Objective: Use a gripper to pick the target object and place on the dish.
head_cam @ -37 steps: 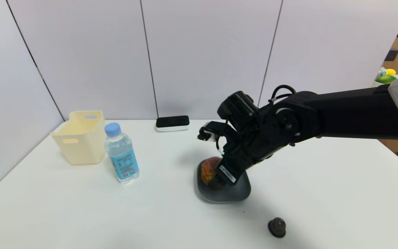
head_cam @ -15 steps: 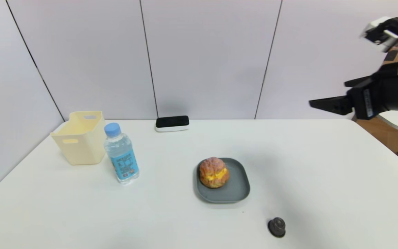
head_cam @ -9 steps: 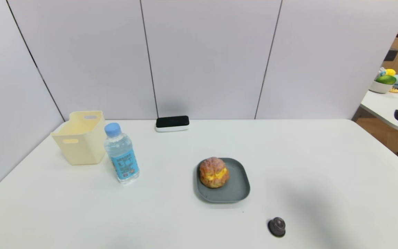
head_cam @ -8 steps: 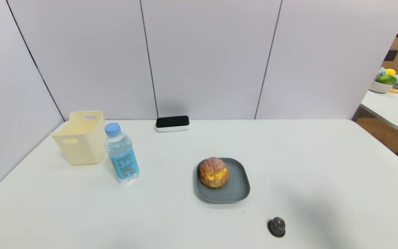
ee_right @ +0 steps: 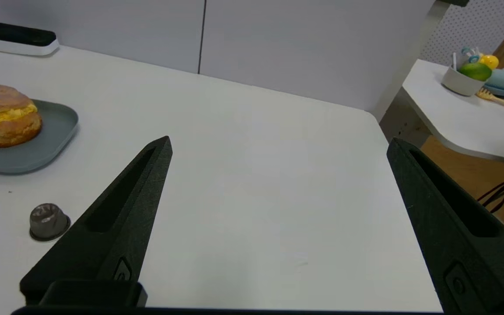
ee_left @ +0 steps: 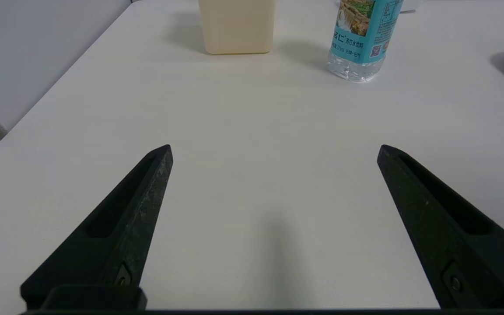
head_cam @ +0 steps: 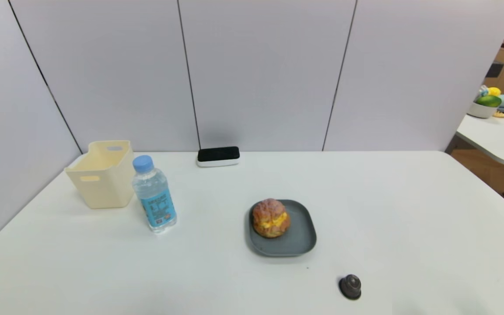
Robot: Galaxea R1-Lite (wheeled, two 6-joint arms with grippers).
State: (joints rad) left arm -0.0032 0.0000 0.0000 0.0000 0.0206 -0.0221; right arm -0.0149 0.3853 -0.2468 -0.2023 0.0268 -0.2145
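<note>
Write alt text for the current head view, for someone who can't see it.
A filled golden-brown bun sits on a blue-grey plate on a white table. A capped water bottle and cream bin stand to the left; a small dark knob-like object lies nearer, right.

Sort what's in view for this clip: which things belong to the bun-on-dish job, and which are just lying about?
Part of the job:
- cream bun, resting on the dish
- dish
- right gripper, open over the table's right side

Just lying about:
- yellow bin
- water bottle
- black-and-white box
- small dark knob-like object
</note>
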